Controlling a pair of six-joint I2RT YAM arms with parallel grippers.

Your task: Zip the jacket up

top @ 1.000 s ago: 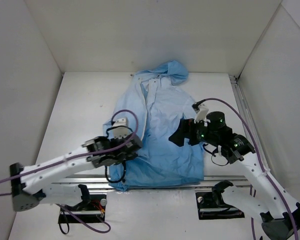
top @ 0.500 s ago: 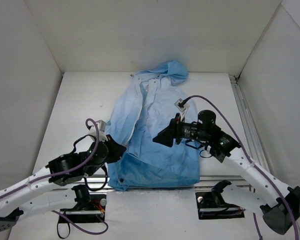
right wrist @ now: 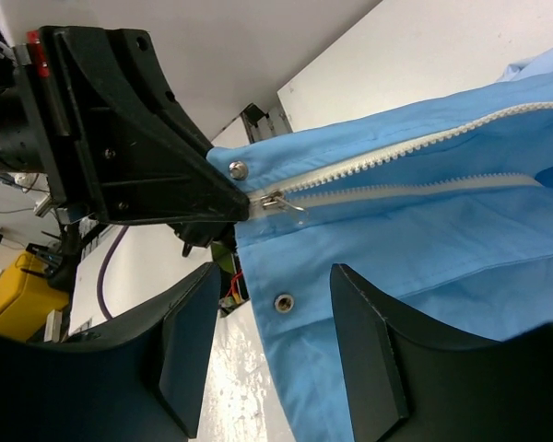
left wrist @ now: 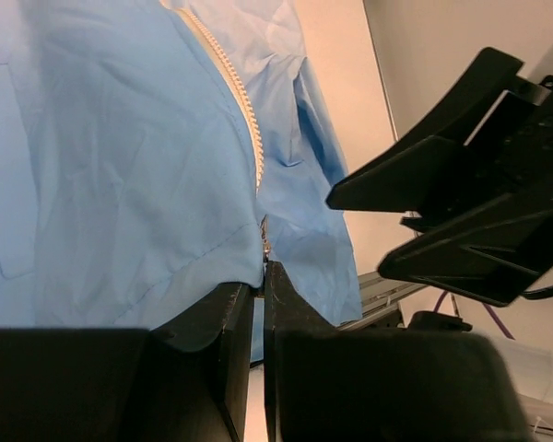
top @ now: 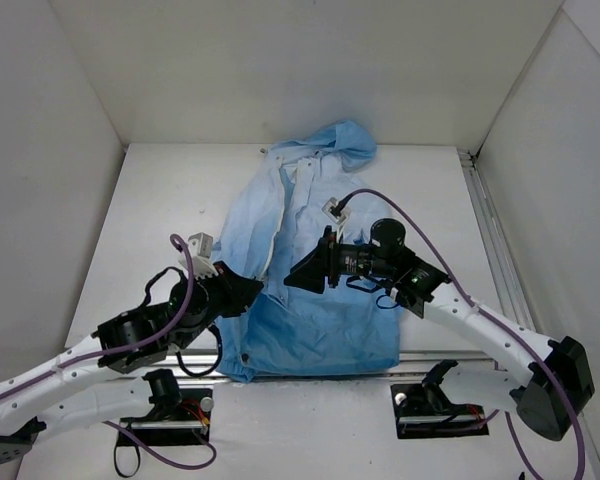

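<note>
The light blue jacket (top: 320, 230) lies flat mid-table, hood at the far end, its white zipper (left wrist: 244, 110) open for most of its length. My left gripper (top: 248, 292) is shut on the jacket's bottom hem at the foot of the zipper (left wrist: 258, 273) and holds it raised high. My right gripper (top: 296, 277) is open just to the right of it, level with the hem. In the right wrist view its fingers (right wrist: 186, 350) straddle the hem below the metal zipper slider (right wrist: 273, 201). The left gripper (right wrist: 138, 138) sits against the slider's left side.
White walls enclose the table on three sides. A metal rail (top: 490, 250) runs along the right edge. The arm bases and purple cables (top: 170, 400) sit at the near edge, just below the jacket's hem. A snap (right wrist: 282, 301) shows on the placket.
My right gripper has moved left across the jacket to the zipper's bottom end. My left arm shifted and lowered its elbow, still at the bottom hem, which is now lifted.
</note>
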